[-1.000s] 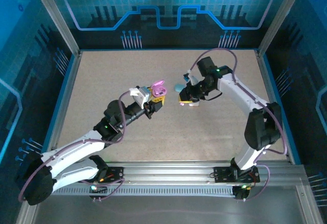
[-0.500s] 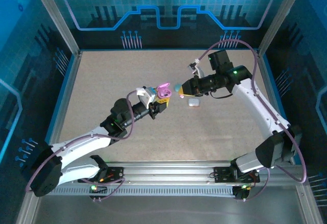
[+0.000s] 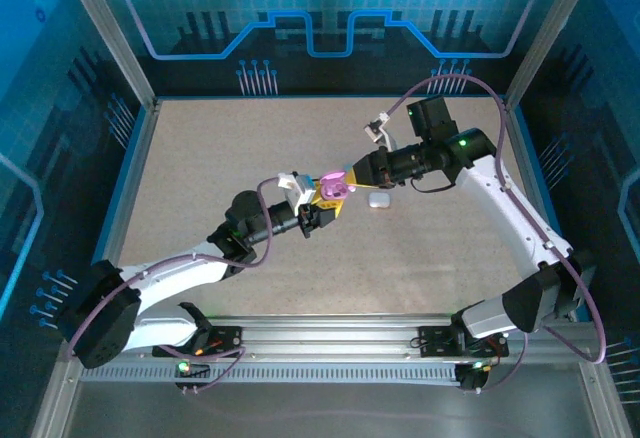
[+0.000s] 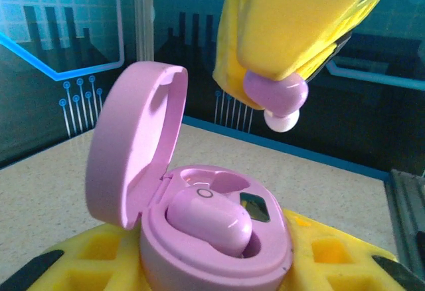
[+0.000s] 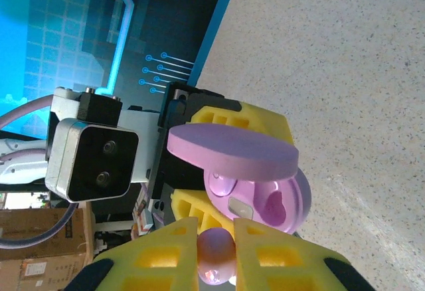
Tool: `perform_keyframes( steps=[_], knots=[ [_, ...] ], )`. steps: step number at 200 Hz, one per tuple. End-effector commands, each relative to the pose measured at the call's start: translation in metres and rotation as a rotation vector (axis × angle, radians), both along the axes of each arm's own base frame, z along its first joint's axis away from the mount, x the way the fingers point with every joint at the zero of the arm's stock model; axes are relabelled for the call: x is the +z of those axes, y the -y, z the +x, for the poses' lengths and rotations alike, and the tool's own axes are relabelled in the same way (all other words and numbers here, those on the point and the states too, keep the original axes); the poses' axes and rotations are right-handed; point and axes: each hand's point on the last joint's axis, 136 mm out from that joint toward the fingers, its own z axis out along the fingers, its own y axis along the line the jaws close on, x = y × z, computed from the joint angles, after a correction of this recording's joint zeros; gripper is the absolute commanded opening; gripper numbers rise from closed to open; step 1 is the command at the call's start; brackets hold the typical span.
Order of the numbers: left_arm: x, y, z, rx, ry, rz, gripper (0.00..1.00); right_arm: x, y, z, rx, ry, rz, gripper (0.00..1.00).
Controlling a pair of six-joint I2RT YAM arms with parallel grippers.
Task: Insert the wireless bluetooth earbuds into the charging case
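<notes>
White shells on left arm (image 3: 180,278) and right arm (image 3: 515,213); bulky black joints (image 3: 545,298). Purple cables (image 3: 450,80) looped alongside both. Small green status light (image 3: 462,141) near each wrist. Right gripper (image 5: 216,230) fingers (image 5: 166,254) clad in yellow gridded foam. Grey two-lens camera box (image 5: 93,158) on left wrist.

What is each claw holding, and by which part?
The left gripper clamps the purple case by its base; the right gripper pinches a purple earbud by its body.

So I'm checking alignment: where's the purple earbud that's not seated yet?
In the left wrist view the purple earbud sits upper right, pinched in the right gripper, hanging just above the open pink case and not touching it.
</notes>
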Motion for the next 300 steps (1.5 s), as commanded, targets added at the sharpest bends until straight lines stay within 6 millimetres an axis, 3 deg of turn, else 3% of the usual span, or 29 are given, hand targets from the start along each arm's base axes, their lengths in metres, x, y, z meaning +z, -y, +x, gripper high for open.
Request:
perform_keyframes(
  steps=[1,223,264,300],
  knots=[
    [0.032,0.004,-0.005,-0.05,0.064,-0.072,0.32,0.011,-0.007,-0.001,0.026,0.016,0.035,0.18],
    [0.04,0.008,-0.007,-0.08,0.05,-0.103,0.33,-0.009,-0.016,0.006,0.011,-0.004,0.003,0.19],
    [0.047,0.007,-0.011,-0.092,0.057,-0.125,0.33,-0.019,-0.011,0.012,-0.028,0.033,-0.066,0.2],
    [0.049,0.007,-0.013,-0.103,0.057,-0.13,0.33,-0.014,-0.009,0.016,-0.051,0.094,-0.083,0.22]
  ],
)
